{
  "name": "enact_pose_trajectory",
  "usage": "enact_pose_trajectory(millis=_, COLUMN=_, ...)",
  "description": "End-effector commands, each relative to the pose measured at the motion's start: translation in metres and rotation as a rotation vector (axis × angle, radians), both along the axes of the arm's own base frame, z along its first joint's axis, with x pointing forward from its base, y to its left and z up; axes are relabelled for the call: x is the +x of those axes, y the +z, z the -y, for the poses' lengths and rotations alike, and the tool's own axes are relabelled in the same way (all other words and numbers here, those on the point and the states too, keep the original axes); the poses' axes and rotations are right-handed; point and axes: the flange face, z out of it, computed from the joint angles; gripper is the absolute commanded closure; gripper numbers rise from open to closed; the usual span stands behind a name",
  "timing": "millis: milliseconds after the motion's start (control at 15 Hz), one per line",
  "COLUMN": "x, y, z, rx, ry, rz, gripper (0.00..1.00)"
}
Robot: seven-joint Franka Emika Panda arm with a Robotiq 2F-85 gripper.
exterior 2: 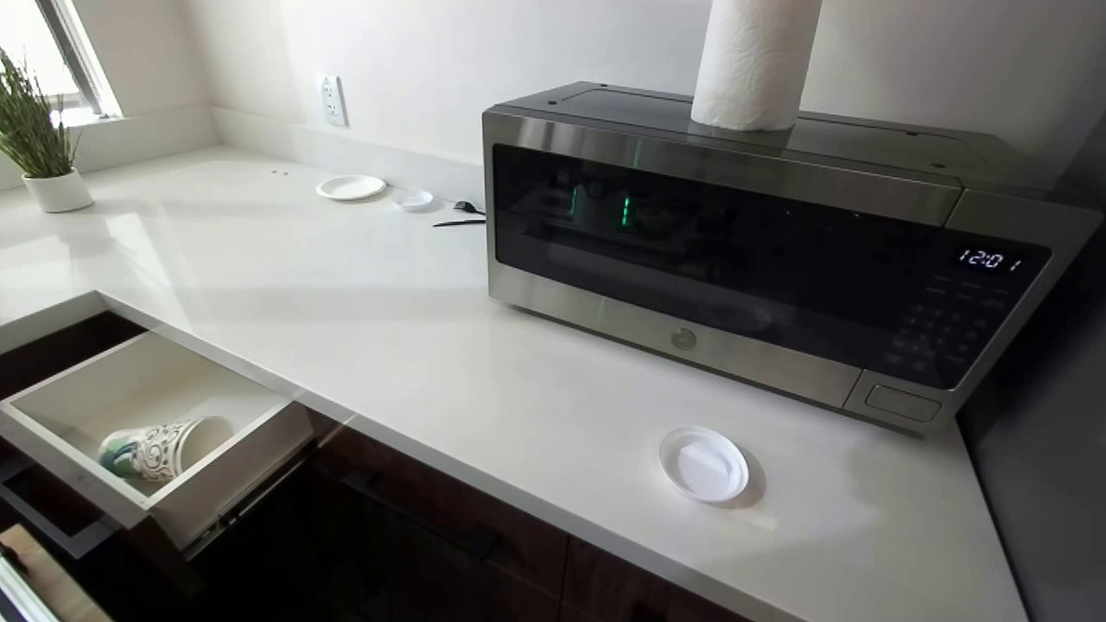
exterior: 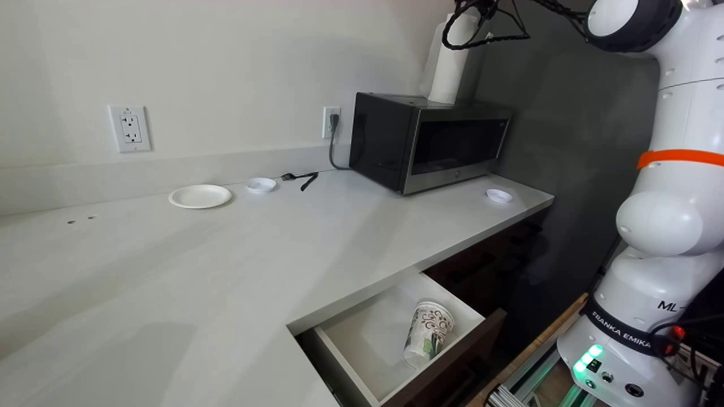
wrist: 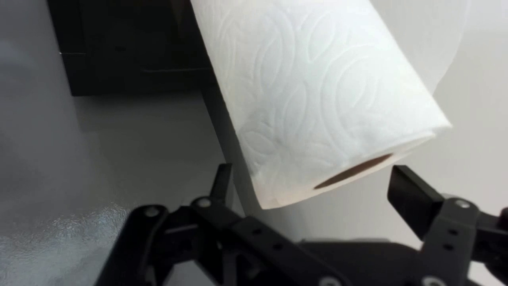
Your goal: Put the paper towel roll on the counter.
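Currently, your gripper [wrist: 312, 174] has its fingers apart near the upper end of the paper towel roll [exterior 2: 756, 65], which you see standing upright on top of the microwave [exterior 2: 708, 242], itself resting on the counter [exterior 2: 406, 345].

Two downward views, one close-up
Both exterior views share counter [exterior: 254, 260] and microwave [exterior 2: 734, 242]; the wrist view faces the roll [wrist: 317, 101].

off-white counter [exterior: 294, 243], smooth, long | microwave [exterior 2: 708, 242] stands near one end | small white dish [exterior 2: 704, 465] lies in front of microwave | to microwave's side lie black fork [exterior: 291, 176], black knife [exterior: 309, 181], then another small white dish [exterior: 261, 185], then white plate [exterior: 200, 196] | potted plant [exterior 2: 41, 154] stands well apart
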Motion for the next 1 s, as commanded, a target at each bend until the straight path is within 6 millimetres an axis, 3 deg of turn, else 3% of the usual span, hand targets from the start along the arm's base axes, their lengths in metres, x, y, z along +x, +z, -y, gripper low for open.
enact_pose_trajectory(millis=0, x=0.013, y=-0.005, z=0.005, rx=-0.019, ry=-0.054, rz=0.019, gripper=0.0)
enact_pose_trajectory(millis=67, x=0.015, y=-0.006, z=0.007, rx=-0.019, ry=-0.063, rz=0.017, gripper=0.0)
enact_pose_trajectory(millis=133, x=0.016, y=-0.007, z=0.007, rx=-0.023, ry=-0.065, rz=0.011, gripper=0.25)
enact_pose_trajectory(millis=200, x=0.017, y=-0.008, z=0.007, rx=-0.029, ry=-0.066, rz=0.008, gripper=0.26)
enact_pose_trajectory(millis=400, x=0.019, y=-0.005, z=0.005, rx=-0.04, ry=-0.06, rz=0.013, gripper=0.51)
enact_pose_trajectory(millis=667, x=0.017, y=-0.002, z=0.002, rx=-0.029, ry=-0.057, rz=-0.001, gripper=0.77)
enact_pose_trajectory(millis=867, x=0.002, y=0.017, z=-0.003, rx=-0.026, ry=-0.06, rz=-0.001, gripper=1.0)
enact_pose_trajectory(millis=933, x=-0.008, y=0.028, z=-0.005, rx=-0.026, ry=-0.059, rz=0.008, gripper=0.97)
